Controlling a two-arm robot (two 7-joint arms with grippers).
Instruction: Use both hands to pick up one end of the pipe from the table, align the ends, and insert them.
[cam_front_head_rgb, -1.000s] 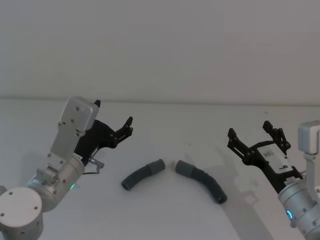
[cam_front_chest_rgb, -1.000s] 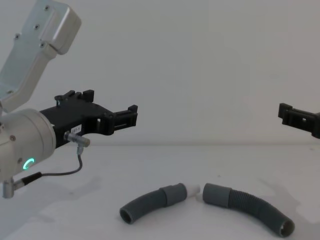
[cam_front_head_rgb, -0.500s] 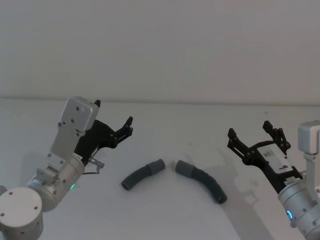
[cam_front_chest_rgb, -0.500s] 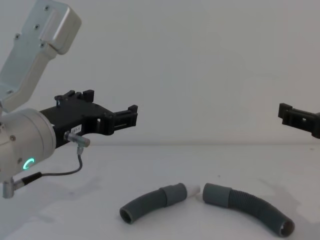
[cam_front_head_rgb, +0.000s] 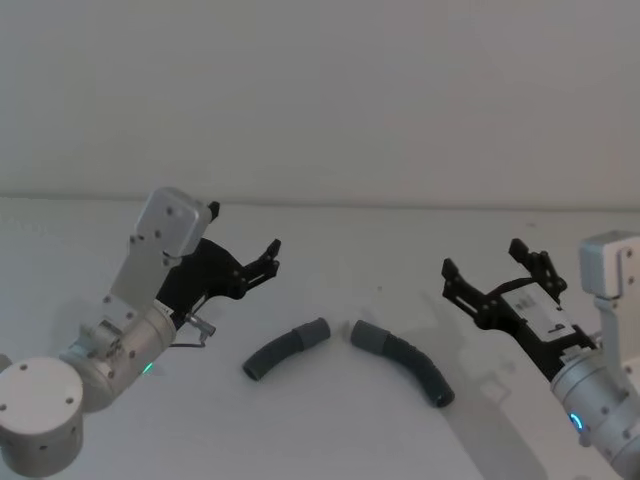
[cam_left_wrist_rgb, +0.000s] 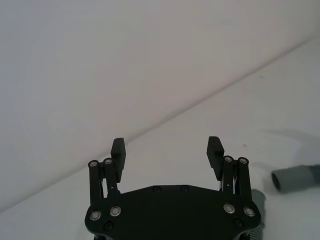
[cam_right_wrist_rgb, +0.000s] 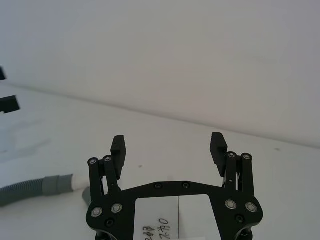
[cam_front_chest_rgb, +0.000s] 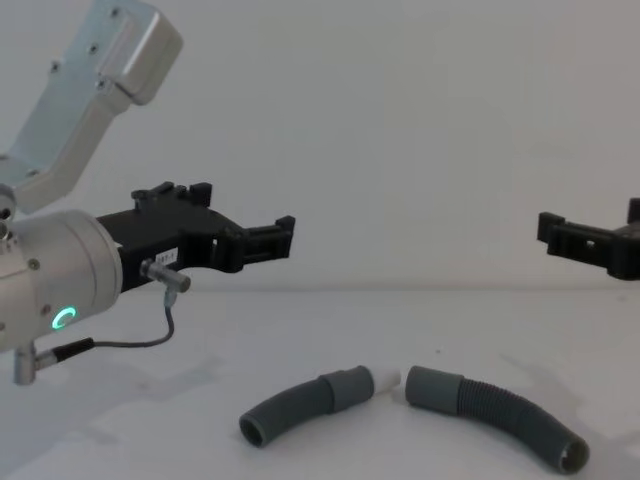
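**A:** How did the jaws stand?

**B:** The black plastic left gripper (cam_front_head_rgb: 242, 238) had its jaws spread wide with nothing between them. It was raised above the plain white table (cam_front_head_rgb: 320, 435), to the left of the pipe. The black plastic right gripper (cam_front_head_rgb: 488, 262) was just as wide and just as empty, raised on the right. Both were well apart from the pipe.

**A:** And the pipe itself?

**B:** It lay in two pieces, flat on the table between the arms. The shorter curved dark-grey corrugated hose piece (cam_front_head_rgb: 285, 348) was on the left. The longer curved dark-grey corrugated hose piece (cam_front_head_rgb: 405, 358) was on the right. The short one's smooth grey collar (cam_front_chest_rgb: 348, 386), with its small white nozzle tip (cam_front_chest_rgb: 386, 379), pointed at the long one's smooth grey cuff (cam_front_chest_rgb: 432, 387), just beside it.

**A:** How would they handle?

**B:** I judged them light and bendy, with ribbed walls likely to flatten under a hard squeeze. The best hold looked to be on the ribs just behind the collar and the cuff, leaving both ends free to mate.

**A:** Anything unclear?

**B:** I could tell that the tip didn't touch the cuff. The cuff's opening sat side-on, so its depth was hidden. In the chest view the right gripper was cut off by the edge.
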